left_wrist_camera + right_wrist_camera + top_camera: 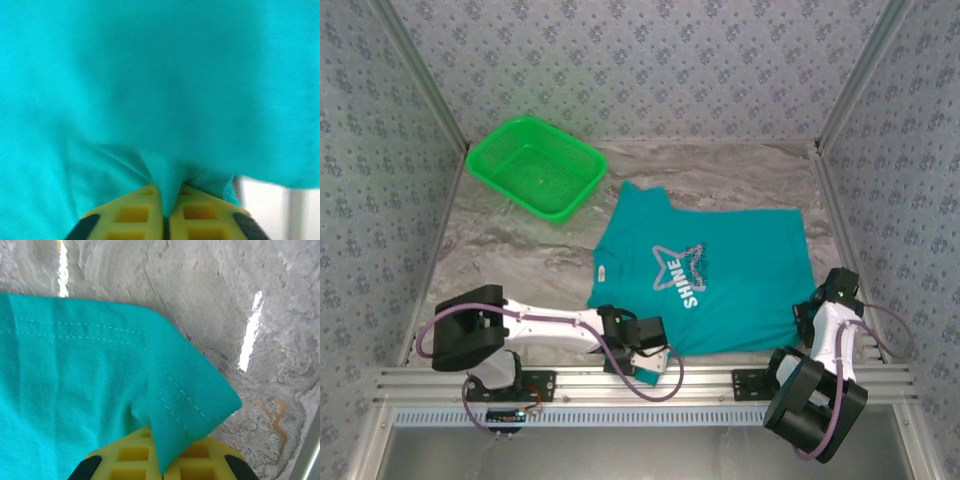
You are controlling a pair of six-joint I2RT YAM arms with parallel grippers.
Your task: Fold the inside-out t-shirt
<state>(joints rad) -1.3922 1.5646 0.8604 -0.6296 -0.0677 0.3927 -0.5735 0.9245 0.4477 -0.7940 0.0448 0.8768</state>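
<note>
The teal t-shirt (720,270) lies spread flat on the marble table, its white star and "SHINE" print facing up, collar toward the left. My left gripper (650,348) is shut on the shirt's near left edge; in the left wrist view a fold of teal cloth (167,175) is pinched between the yellow fingers (132,215). At the shirt's near right corner my right gripper (810,318) is shut on the stitched hem (185,405), which runs down between its yellow fingers (130,455).
A bright green mesh basket (536,166) stands at the back left of the table. Patterned walls close in the left, back and right sides. The metal rail (640,385) with the arm bases runs along the near edge. Bare marble (510,255) lies left of the shirt.
</note>
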